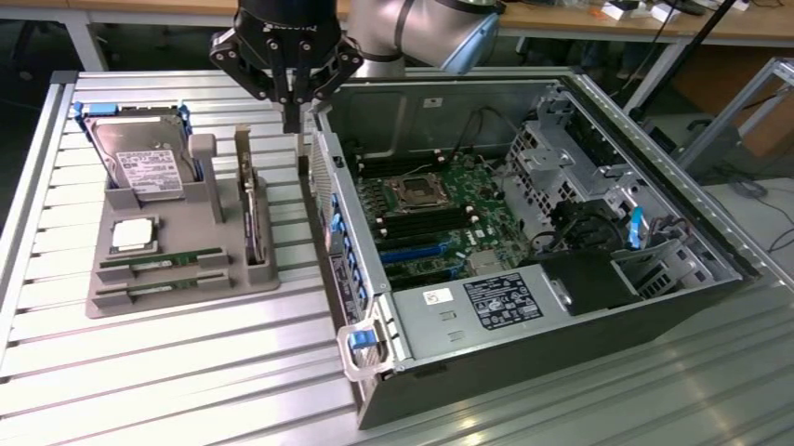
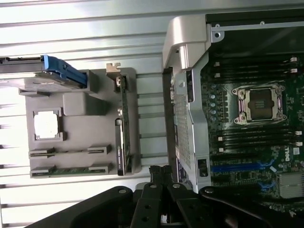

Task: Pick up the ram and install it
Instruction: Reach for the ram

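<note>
The gripper (image 1: 294, 124) (image 2: 160, 171) points straight down with its slim black fingers pressed together, pinching nothing. It hangs over the narrow strip between the grey tray (image 1: 238, 283) and the rear wall of the open computer case (image 1: 410, 372). Black angled linkages fan out above the fingers and join a glossy silver arm (image 1: 416, 23) with a pale blue cap. The ram (image 1: 156, 291) (image 2: 71, 170), a thin green strip, stands on edge in the tray's outermost slot, well apart from the gripper. What looks like its twin (image 1: 162, 262) sits in the next slot. The matte moulded tray also holds a square silver processor (image 1: 134, 234), a blue-railed hard drive (image 1: 143, 163) and an upright expansion card (image 1: 255, 209). Inside the sheet-metal case lies a green motherboard (image 1: 434, 218) with a metal-framed socket (image 1: 414, 192). Everything stands on a ribbed aluminium table (image 1: 186, 381).
</note>
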`<move>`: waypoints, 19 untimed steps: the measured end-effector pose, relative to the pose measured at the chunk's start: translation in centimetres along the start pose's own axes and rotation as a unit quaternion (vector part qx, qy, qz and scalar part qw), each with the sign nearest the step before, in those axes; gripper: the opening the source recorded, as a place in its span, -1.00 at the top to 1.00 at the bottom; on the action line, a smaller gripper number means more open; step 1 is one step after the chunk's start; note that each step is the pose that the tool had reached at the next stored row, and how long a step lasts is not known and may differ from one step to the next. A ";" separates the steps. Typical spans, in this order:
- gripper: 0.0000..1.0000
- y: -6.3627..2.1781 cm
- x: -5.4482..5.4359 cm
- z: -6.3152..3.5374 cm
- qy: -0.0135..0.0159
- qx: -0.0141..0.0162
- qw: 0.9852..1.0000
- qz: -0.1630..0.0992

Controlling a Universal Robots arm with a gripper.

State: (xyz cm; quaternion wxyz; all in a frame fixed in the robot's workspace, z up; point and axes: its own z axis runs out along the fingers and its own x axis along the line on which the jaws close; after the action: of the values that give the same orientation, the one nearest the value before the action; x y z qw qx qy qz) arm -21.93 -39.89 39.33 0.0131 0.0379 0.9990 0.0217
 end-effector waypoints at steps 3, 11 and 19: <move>0.80 -0.01 0.2 -0.01 0.000 0.000 1.000 0.000; 0.80 -0.05 0.6 -0.02 0.000 0.000 1.000 0.000; 0.80 -0.08 1.0 -0.03 0.000 0.000 1.000 0.000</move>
State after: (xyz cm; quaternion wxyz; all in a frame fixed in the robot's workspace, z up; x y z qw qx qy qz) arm -22.95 -39.89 39.33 0.0131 0.0379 0.9990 0.0217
